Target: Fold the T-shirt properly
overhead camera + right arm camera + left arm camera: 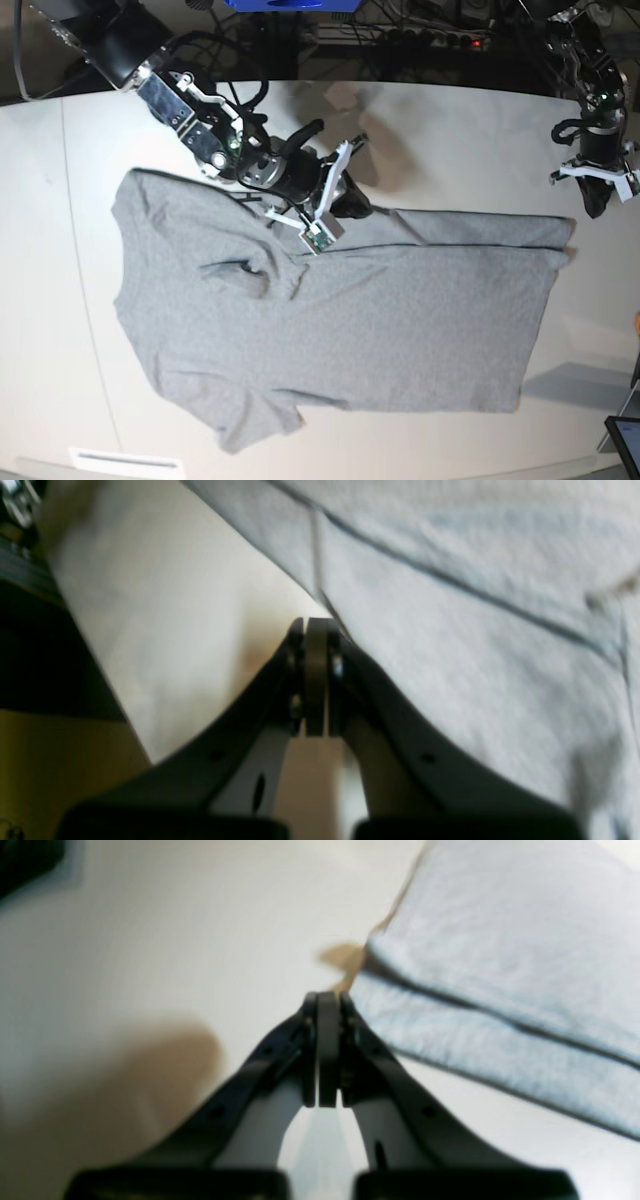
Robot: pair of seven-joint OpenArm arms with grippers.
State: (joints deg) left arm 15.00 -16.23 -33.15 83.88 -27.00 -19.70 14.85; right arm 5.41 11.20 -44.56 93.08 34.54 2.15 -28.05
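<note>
Left wrist view: the left hand [327, 1005] is pinched shut on nothing, over bare bench [150, 940]; the grey T-shirt [500, 965] has its folded corner just beside it.

Right wrist view: the right hand [315, 630] is likewise closed and empty, at the shirt's edge.

Base view: the shirt's long axis runs between both hands.

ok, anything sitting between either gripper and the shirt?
Nothing visible. The left gripper is shut beside the T-shirt edge over bare table; the right gripper is shut at the folded edge.
</note>
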